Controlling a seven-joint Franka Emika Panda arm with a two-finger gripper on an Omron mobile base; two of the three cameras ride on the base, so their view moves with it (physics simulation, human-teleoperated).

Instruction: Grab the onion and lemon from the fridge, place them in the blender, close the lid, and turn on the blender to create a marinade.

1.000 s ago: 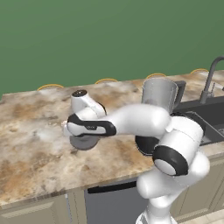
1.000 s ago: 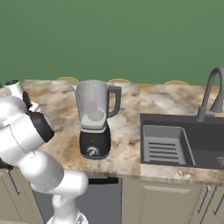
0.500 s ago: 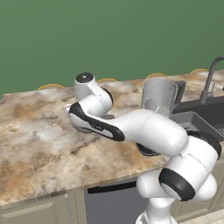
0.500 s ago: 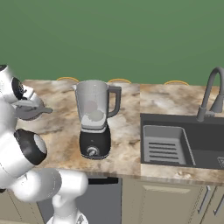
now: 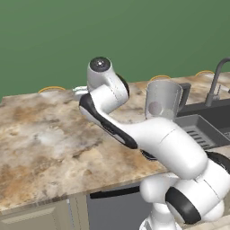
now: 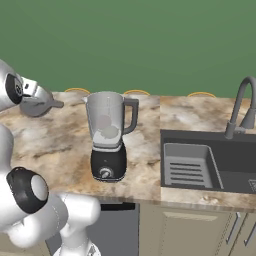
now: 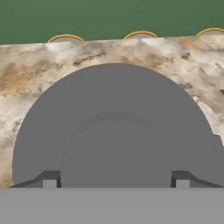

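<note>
White arm raised and bent leftward, claw (image 7: 115,183) spread wide, clamping a disc.

Even, diffuse rendered light, moderately bright; no visible lamp, no glare. No visible shadow on desk (image 5: 54,143) beneath arm in left base view; none around blender (image 6: 108,135) base in right base view. Blender jar translucent, two pale blobs inside hazy, edges indistinct. All views low-resolution, slightly soft, marble pattern smeared. Lid (image 7: 116,131) in hand view flat grey, gentle shading marks raised centre, very close, edges blurry. Green wall (image 6: 150,45) uniform, shadowless. No edge distortion.
</note>
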